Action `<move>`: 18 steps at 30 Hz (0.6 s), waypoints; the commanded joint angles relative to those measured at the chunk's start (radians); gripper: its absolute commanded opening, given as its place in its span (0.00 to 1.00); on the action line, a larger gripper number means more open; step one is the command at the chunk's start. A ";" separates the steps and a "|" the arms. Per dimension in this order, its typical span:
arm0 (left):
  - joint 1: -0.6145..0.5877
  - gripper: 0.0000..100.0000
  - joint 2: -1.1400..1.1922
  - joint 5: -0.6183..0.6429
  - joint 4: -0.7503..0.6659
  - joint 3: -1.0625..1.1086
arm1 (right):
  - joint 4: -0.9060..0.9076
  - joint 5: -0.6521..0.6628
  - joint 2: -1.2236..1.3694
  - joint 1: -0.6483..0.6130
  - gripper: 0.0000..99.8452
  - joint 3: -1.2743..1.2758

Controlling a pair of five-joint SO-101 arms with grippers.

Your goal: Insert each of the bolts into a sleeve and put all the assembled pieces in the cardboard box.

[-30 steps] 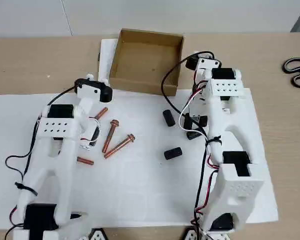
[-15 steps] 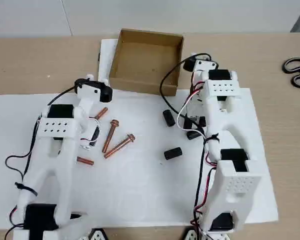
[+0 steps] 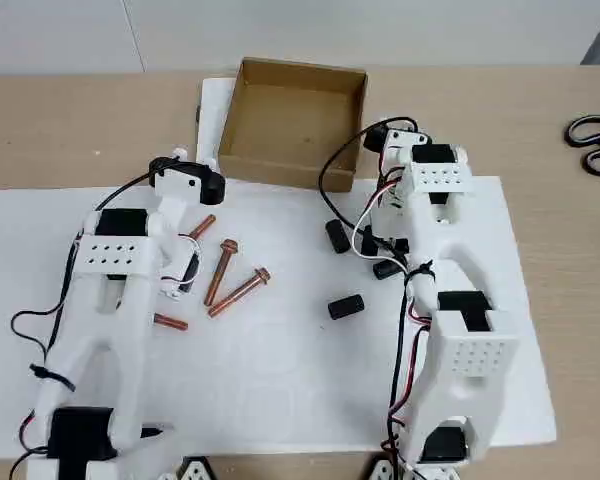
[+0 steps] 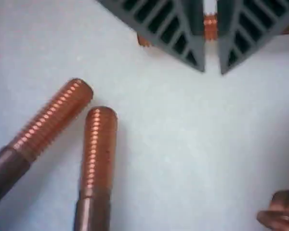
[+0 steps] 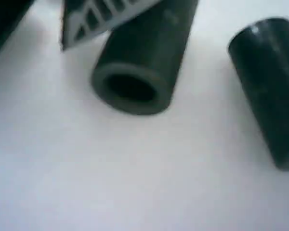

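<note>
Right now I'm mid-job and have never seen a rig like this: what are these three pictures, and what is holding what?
Two white robot arms stand side by side at a table. The high view looks down on both: the left arm, the right arm, an empty cardboard box beyond them, and copper bolts and black sleeves loose on white paper. The other two pictures come from a camera on each wrist. The left wrist view shows the left claw open and empty over one bolt, two more bolts lying nearby. The right wrist view looks closely at two sleeves lying on the paper.
</note>
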 commanded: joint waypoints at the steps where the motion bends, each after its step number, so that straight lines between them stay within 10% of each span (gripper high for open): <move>1: 0.000 0.01 -0.005 0.008 -0.008 -0.001 | -0.041 0.000 0.004 0.036 0.18 -0.031; 18: 0.002 0.01 -0.005 0.011 -0.014 0.051 | -0.031 0.002 0.002 0.041 0.00 -0.031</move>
